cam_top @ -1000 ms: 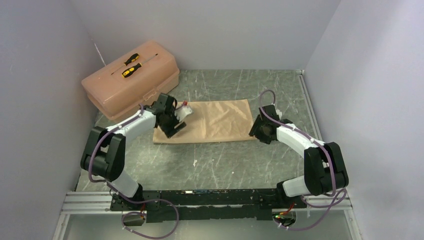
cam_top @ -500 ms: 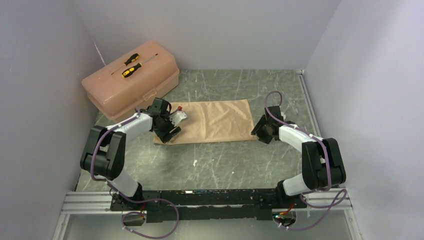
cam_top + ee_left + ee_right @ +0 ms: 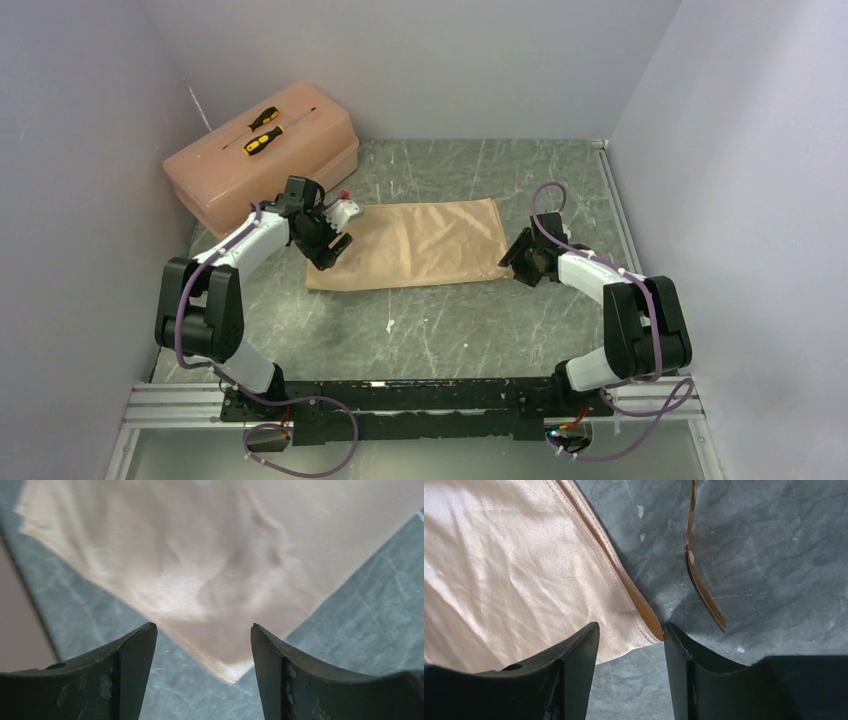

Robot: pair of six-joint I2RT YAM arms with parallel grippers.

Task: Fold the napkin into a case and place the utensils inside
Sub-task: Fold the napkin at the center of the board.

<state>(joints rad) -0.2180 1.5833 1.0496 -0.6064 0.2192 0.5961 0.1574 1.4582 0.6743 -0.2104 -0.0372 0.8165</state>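
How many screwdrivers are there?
2. Both lie on the pink toolbox lid, back left: the far screwdriver and the near screwdriver beside it. More could be hidden inside the shut box.

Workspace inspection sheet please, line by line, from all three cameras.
Surface: grey scratched table, white flecks.
Job's things: napkin flat, oblong; fork on the table beside one corner, apart.
Clutter: pink toolbox far left, two screwdrivers on its lid.
Tools: left tool and right tool open, each over a napkin corner, holding nothing.
Cables: purple cables along both arms.
Surroundings: plain walls on three sides.
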